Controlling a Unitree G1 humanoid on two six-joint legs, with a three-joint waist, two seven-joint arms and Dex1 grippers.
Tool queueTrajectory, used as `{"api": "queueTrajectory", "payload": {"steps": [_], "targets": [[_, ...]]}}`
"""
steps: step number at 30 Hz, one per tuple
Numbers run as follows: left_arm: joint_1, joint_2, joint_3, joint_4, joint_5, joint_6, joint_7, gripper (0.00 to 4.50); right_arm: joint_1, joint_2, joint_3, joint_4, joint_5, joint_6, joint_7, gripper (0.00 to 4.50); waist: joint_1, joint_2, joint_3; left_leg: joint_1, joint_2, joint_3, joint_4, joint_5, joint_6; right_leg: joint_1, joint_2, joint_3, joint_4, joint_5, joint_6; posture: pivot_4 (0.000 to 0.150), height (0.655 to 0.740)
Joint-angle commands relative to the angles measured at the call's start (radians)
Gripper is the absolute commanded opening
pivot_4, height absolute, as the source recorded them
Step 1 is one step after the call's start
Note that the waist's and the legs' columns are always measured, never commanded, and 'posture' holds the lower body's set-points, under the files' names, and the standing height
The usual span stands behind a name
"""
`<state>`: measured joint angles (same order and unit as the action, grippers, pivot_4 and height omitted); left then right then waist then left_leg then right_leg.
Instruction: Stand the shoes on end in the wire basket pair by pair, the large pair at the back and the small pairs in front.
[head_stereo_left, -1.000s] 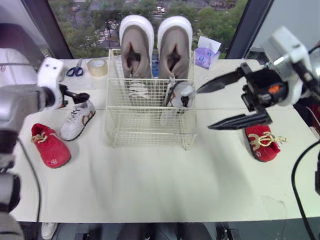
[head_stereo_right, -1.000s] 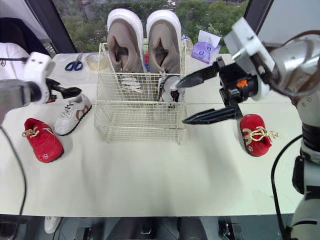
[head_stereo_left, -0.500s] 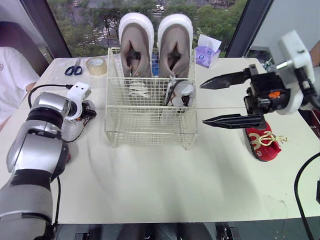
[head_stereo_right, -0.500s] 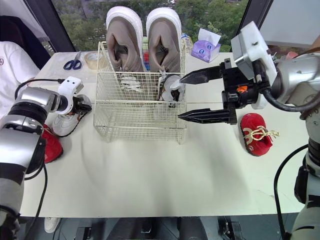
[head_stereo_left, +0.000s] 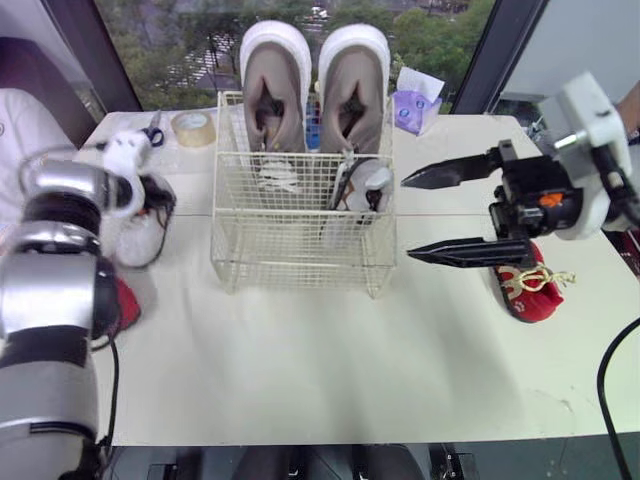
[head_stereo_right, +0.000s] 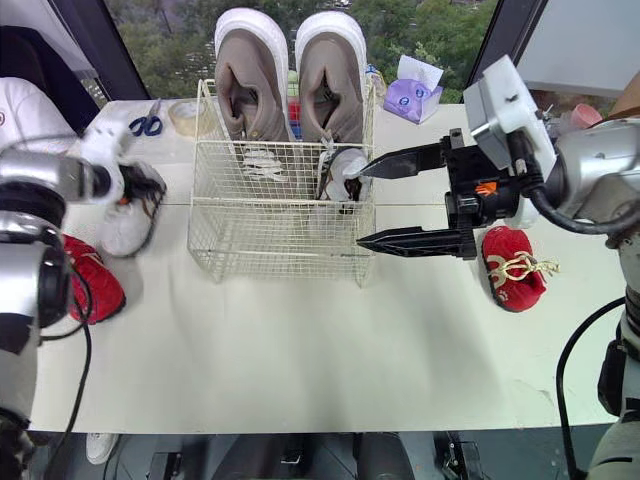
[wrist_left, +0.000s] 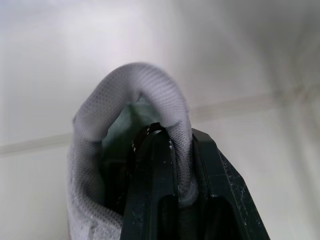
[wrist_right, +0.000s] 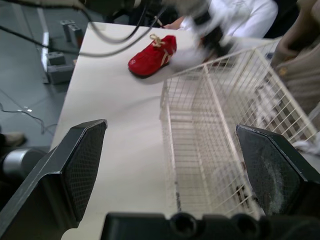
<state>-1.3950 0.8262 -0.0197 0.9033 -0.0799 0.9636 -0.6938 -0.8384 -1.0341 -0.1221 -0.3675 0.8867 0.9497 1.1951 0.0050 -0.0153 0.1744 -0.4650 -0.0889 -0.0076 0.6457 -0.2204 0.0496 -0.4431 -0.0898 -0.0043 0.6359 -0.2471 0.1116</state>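
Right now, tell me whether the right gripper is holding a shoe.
No, the right gripper stands wide open beside the wire basket with nothing between its fingers.

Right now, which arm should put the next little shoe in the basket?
Left. The left gripper is shut on the small white sneaker at its heel collar, just left of the wire basket. The right gripper hangs open and empty by the basket's right end, near the red shoe.
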Motion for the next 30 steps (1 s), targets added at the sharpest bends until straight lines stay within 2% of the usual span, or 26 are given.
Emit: {"api": "queueTrajectory", "payload": {"steps": [1, 3, 5, 7, 9, 11, 12, 16, 21, 30], "targets": [[0.062, 0.043, 0.143, -0.546, -0.031, 0.435, 0.088, 0.05, -0.002, 0.001, -0.014, 0.018, 0.02, -0.002, 0.008, 4.5, -0.006, 0.001, -0.001, 0.0, 0.0, 0.0, 0.0, -0.001, 0.001, 0.001, 0.0, 0.0, 0.0, 0.0, 0.0, 0.15, 0.7358], [0.11, -0.052, 0.32, -0.876, -0.028, 0.565, 0.165, 0.05, 0.002, 0.021, -0.012, 0.026, 0.036, 0.012, -0.004, 4.5, -0.004, 0.001, -0.001, 0.003, -0.001, 0.0, 0.002, -0.002, 0.003, 0.005, -0.001, 0.0, 0.0, 0.0, 0.0, 0.15, 0.7358], [0.189, -0.233, 0.473, -1.243, -0.042, 0.496, 0.246, 0.05, -0.006, 0.053, -0.003, 0.049, 0.042, 0.021, -0.025, 4.5, 0.009, 0.001, -0.002, 0.004, -0.001, 0.0, 0.004, -0.002, 0.003, 0.007, 0.0, 0.0, -0.001, 0.0, 0.0, 0.15, 0.7358], [0.234, -0.45, 0.588, -1.489, -0.069, 0.398, 0.328, 0.05, -0.014, 0.08, 0.014, 0.068, 0.037, 0.025, -0.036, 4.5, 0.017, 0.0, -0.001, 0.005, -0.001, -0.002, 0.006, -0.002, 0.0, 0.011, 0.0, 0.0, -0.003, 0.002, 0.003, 0.15, 0.7358], [0.326, -0.564, 0.572, -1.621, -0.066, 0.22, 0.392, 0.05, -0.027, 0.093, 0.042, 0.084, 0.021, 0.026, -0.035, 4.5, 0.022, 0.001, -0.002, 0.007, -0.001, -0.002, 0.008, -0.001, -0.001, 0.014, 0.001, 0.0, -0.005, 0.005, 0.006, 0.15, 0.7358], [0.378, -0.626, 0.528, -1.617, -0.002, 0.022, 0.512, 0.05, -0.04, 0.101, 0.065, 0.107, 0.005, 0.023, -0.032, 4.5, 0.015, 0.001, -0.002, 0.01, 0.0, -0.001, 0.008, -0.001, -0.002, 0.015, 0.001, 0.0, -0.004, 0.006, 0.006, 0.15, 0.7358], [0.412, -0.631, 0.466, -1.602, 0.02, -0.068, 0.529, 0.05, -0.047, 0.103, 0.076, 0.121, -0.011, 0.013, -0.033, 4.5, 0.013, 0.001, -0.002, 0.013, 0.0, 0.0, 0.005, 0.0, -0.003, 0.017, 0.001, 0.0, -0.003, 0.006, 0.006, 0.15, 0.7358], [0.524, -0.756, 0.303, -1.558, -0.02, -0.297, 0.532, 0.05, -0.078, 0.089, 0.093, 0.155, -0.042, 0.02, -0.026, 4.5, 0.022, 0.001, -0.002, 0.022, 0.001, -0.001, 0.002, -0.001, -0.001, 0.023, 0.002, 0.0, -0.003, 0.007, 0.004, 0.15, 0.7358], [0.67, -0.817, 0.183, -1.467, 0.0, -0.553, 0.543, 0.05, -0.087, 0.056, 0.04, 0.114, 0.001, 0.109, -0.076, 4.5, 0.035, 0.001, -0.002, 0.021, 0.001, 0.0, 0.003, -0.003, 0.001, 0.022, 0.002, 0.001, -0.005, 0.007, 0.003, 0.15, 0.7358], [0.771, -0.877, 0.078, -1.039, 0.017, -1.015, 0.532, 0.05, -0.051, -0.002, -0.086, 0.009, 0.114, 0.28, -0.224, 4.5, 0.037, 0.002, -0.003, 0.02, 0.001, 0.0, 0.003, -0.004, 0.003, 0.023, 0.001, 0.001, -0.006, 0.007, 0.003, 0.15, 0.7358]]}}
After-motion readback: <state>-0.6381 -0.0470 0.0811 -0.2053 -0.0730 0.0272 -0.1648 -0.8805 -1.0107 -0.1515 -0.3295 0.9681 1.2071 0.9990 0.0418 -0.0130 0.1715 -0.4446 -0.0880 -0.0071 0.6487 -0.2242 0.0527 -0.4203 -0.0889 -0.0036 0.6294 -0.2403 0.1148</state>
